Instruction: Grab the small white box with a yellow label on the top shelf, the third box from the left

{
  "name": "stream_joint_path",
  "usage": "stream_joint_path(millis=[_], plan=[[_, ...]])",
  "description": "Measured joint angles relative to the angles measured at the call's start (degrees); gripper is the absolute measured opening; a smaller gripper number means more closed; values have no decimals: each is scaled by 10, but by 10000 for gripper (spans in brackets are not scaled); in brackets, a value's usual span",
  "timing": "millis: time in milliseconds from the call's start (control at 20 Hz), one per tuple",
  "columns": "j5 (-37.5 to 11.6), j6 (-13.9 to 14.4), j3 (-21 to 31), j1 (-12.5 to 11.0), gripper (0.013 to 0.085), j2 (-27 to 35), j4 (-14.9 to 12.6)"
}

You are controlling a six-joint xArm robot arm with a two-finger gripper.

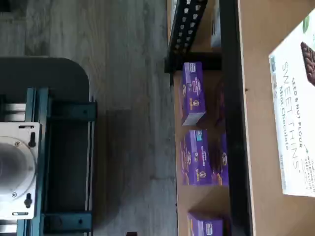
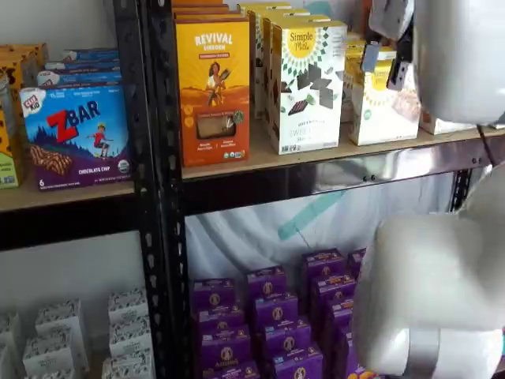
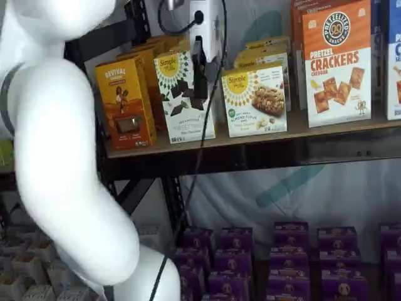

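Note:
The small white box (image 3: 254, 100) with its round yellow label stands on the top shelf (image 3: 263, 135), right of a taller white box (image 3: 183, 97) with dark shapes. It also shows in a shelf view (image 2: 384, 106), partly behind my gripper. My gripper (image 2: 387, 67) hangs from the top edge in front of the shelf, open, with nothing between its black fingers (image 2: 406, 57). In a shelf view the gripper (image 3: 200, 81) shows side-on over the taller box's right edge, left of the small white box. The wrist view shows the taller box's printed front.
An orange Revival box (image 2: 211, 87) stands left of the taller white box, and a pretzel crackers box (image 3: 337, 63) right of the small one. Purple boxes (image 2: 272, 324) fill the shelf below. The white arm (image 3: 62, 163) covers much of both shelf views. A black upright (image 2: 154, 181) bounds the shelf.

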Motion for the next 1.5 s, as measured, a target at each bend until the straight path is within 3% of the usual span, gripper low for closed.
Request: stream_joint_path(millis=[250, 400, 550, 850, 1500], plan=[[10, 14, -21, 13, 850, 17, 4], [-4, 16, -23, 8, 850, 19, 20], [-32, 12, -19, 1, 850, 19, 37], [-87, 1, -26, -6, 850, 41, 43], [-144, -16, -34, -4, 850, 89, 18]])
